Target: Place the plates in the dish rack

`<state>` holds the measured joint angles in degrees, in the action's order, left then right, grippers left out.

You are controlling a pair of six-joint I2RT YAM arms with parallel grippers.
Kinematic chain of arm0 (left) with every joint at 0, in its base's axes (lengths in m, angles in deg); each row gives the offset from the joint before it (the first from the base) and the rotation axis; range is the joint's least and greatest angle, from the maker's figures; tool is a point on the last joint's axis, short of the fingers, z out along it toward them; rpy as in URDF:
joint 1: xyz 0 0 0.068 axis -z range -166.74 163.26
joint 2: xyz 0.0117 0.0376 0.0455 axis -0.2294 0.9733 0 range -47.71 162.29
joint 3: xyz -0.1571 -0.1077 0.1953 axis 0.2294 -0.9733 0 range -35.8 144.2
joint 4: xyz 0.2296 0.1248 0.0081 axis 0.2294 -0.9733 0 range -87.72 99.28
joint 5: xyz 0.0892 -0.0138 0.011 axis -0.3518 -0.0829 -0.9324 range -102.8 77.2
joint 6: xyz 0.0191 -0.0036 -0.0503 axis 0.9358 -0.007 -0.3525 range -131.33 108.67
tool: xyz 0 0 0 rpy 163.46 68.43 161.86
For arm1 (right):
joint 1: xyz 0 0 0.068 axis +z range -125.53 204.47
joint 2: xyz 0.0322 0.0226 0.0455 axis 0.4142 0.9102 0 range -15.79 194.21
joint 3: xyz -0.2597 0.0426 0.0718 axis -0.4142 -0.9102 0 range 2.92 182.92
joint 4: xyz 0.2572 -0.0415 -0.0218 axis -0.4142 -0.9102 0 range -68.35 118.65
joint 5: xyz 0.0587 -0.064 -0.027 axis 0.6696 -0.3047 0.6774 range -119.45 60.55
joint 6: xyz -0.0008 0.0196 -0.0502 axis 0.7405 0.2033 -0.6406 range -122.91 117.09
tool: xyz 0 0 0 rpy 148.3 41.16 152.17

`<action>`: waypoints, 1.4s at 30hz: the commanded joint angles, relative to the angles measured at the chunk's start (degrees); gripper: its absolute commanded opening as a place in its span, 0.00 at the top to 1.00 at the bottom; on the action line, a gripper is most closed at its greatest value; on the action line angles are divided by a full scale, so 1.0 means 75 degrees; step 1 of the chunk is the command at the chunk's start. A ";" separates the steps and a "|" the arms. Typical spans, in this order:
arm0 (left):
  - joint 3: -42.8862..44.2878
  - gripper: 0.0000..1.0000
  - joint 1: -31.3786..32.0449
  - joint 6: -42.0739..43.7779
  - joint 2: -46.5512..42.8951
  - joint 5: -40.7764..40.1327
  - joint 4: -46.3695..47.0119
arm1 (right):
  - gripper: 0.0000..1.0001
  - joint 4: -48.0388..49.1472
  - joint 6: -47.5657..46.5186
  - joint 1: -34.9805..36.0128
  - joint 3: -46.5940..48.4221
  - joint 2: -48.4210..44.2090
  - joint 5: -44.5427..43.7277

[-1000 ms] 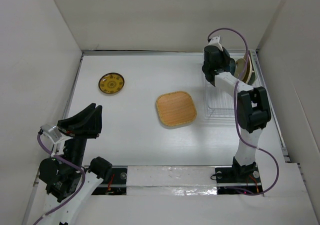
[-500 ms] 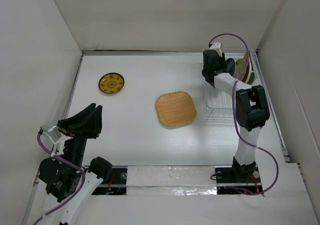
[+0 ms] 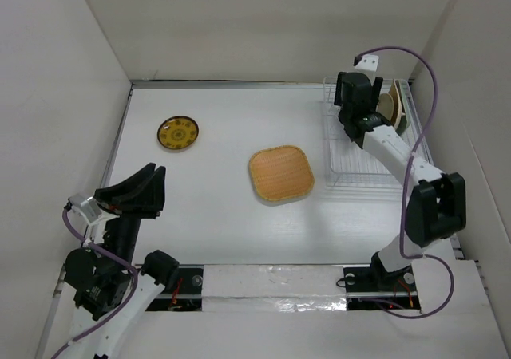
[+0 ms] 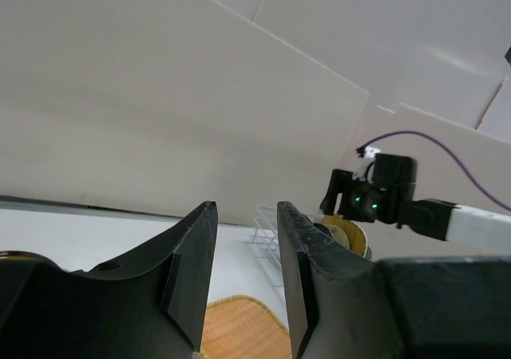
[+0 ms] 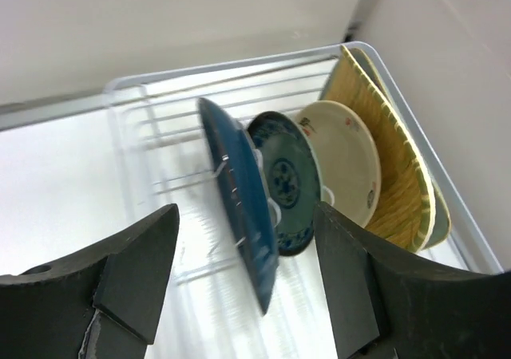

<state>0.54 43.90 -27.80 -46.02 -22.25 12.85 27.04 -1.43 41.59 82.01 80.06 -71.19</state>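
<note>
The right gripper (image 5: pixel 243 212) is spread and empty above the rack (image 3: pixel 351 172), where a blue plate (image 5: pixel 243 239), a patterned plate (image 5: pixel 289 175), a cream plate (image 5: pixel 345 158) and a woven plate (image 5: pixel 385 147) stand on edge. A tan plate (image 3: pixel 280 173) and a yellow plate (image 3: pixel 178 132) lie on the surface (image 3: pixel 215 223). The left gripper (image 4: pixel 244 255) is spread and empty.

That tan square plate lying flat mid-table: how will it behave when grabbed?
The tan square plate looks woven and thin, so it is probably light and stiff. It lies flat on the table, so a push should slide it, not tip it, and getting under its edge may be hard.
</note>
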 commanded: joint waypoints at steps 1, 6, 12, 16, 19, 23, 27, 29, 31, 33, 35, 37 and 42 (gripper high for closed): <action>-0.0017 0.67 -0.0041 -0.0031 0.0383 0.0135 0.0285 | 0.26 0.0084 0.1113 0.0446 -0.0700 -0.0966 0.0887; 0.0006 0.74 -0.0041 0.0004 0.1048 0.0229 0.0227 | 0.52 0.0997 0.1619 0.1288 -0.2198 -0.2836 0.2150; 0.0077 0.95 -0.0041 0.0016 0.1893 0.0370 0.0098 | 1.00 0.0906 0.1830 0.2285 -0.3009 -0.3627 0.2729; 0.0124 1.00 -0.0041 0.0016 0.2608 0.0510 0.0016 | 1.00 0.0858 0.2240 0.3117 -0.3630 -0.3932 0.3161; 0.0194 1.00 -0.0041 0.0040 0.3300 0.0662 -0.0089 | 1.00 0.1046 0.2697 0.3879 -0.4122 -0.4003 0.3502; 0.0323 1.00 -0.0041 0.0203 0.4190 0.0873 -0.0300 | 1.00 0.1922 0.3130 0.5085 -0.4732 -0.3980 0.3585; 0.0417 1.00 -0.0041 0.0181 0.4917 0.1166 -0.0313 | 1.00 0.2113 0.3528 0.6246 -0.5084 -0.3315 0.2394; 0.0405 1.00 -0.0041 0.0169 0.5047 0.1202 -0.0266 | 1.00 0.1752 0.4181 0.6795 -0.5014 -0.2985 0.1853; 0.0405 1.00 -0.0041 0.0157 0.5141 0.1167 -0.0266 | 1.00 0.1586 0.4711 0.7009 -0.5049 -0.2541 0.1394; 0.0417 1.00 -0.0041 0.0168 0.5118 0.1097 -0.0266 | 1.00 0.1608 0.5403 0.7080 -0.5119 -0.2293 0.1567; 0.0358 1.00 -0.0041 0.0169 0.5013 0.1096 -0.0149 | 1.00 0.1865 0.5556 0.7080 -0.5248 -0.2001 0.1686; 0.0300 1.00 -0.0041 0.0180 0.4814 0.1061 -0.0090 | 1.00 0.2030 0.5838 0.7290 -0.5318 -0.1871 0.1487; 0.0264 1.00 -0.0041 0.0169 0.4614 0.1073 -0.0195 | 1.00 0.1866 0.6294 0.7478 -0.5318 -0.1741 0.0668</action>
<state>0.78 43.90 -27.01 -10.39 -14.71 8.99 37.69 40.82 96.67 42.12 67.52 -59.49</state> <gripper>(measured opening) 0.003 0.010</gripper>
